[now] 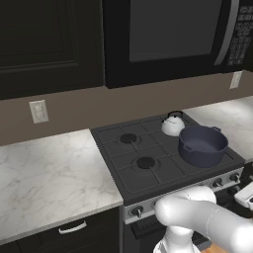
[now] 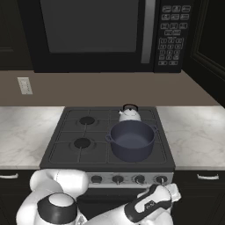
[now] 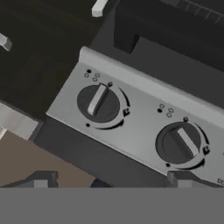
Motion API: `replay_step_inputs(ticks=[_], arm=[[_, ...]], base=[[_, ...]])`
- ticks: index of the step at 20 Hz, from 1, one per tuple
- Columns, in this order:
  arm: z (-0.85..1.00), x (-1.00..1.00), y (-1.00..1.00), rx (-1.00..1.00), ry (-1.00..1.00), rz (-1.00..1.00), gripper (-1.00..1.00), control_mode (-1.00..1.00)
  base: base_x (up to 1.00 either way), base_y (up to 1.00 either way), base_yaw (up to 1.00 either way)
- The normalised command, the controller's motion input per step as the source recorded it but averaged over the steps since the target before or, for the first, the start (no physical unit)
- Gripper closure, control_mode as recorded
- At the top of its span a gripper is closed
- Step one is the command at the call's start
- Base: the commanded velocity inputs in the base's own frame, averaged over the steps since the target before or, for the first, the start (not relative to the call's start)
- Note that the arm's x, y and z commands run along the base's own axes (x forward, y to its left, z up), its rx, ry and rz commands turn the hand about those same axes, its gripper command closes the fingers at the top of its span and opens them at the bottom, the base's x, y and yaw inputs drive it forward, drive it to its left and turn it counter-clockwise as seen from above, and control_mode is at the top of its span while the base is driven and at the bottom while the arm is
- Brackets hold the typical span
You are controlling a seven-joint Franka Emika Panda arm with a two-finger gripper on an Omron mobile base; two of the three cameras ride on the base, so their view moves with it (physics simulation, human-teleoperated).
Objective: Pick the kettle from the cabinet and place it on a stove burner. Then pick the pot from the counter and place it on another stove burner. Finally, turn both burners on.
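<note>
Landmark: the black cooktop point(image 2: 66, 151), set into the white-grey marbled counter point(image 1: 44, 168), under the black microwave point(image 2: 92, 30).
Kettle: the small white-silver kettle point(image 2: 129, 114) stands upright on the back right burner of the cooktop; in the left base view it point(image 1: 173, 123) sits at the far right of the grates, just behind the pot.
Pot: the wide dark blue-grey pot point(image 2: 131, 140) stands on the front right burner, lidless, one loop handle toward each side; in the left base view it point(image 1: 202, 145) is at the cooktop's right front corner. Whether it touches the kettle cannot be told.
Free burners: the back left burner point(image 2: 87, 120) and the front left burner point(image 2: 82, 142) are bare under their grates.
Knobs: a row of dark round knobs point(image 2: 117, 179) runs along the silver front panel below the cooktop. The hand view looks close at two of them, the left knob point(image 3: 98, 103) and the right knob point(image 3: 181, 143), each with a pale bar across its face.
Tool: the tool point(image 3: 109, 180) sits low in front of the cooktop's knob panel, its two dark tips spread wide apart, nothing between them, touching no knob.
Arm: the white arm point(image 2: 145, 206) bends low before the panel, below the right-hand knobs.
Wall: a pale outlet plate point(image 2: 24, 85) left of the cooktop, on the brown backsplash.
</note>
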Motion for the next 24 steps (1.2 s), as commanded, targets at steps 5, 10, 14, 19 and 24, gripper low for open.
replay_step_inputs(ticks=[5, 10, 14, 19, 24], arm=[[-0.04, 0.07, -0.04, 0.23, 0.0, 0.02, -1.0, -1.0], [-0.04, 0.2, 0.0, 0.23, 0.0, 0.01, -1.0, -1.0], [-0.03, 0.17, -0.01, 0.23, 0.0, 0.01, -1.0, -1.0], [-0.12, -0.01, 0.0, 0.04, 0.01, 0.0, -1.0, -1.0], [-0.15, 0.09, -0.01, 0.03, 0.0, 0.0, -1.0, -1.0]], base=[[0.0, 0.0, 0.0], [0.0, 0.0, 0.0], [0.0, 0.0, 0.0], [0.0, 0.0, 0.0], [0.0, 0.0, 0.0]])
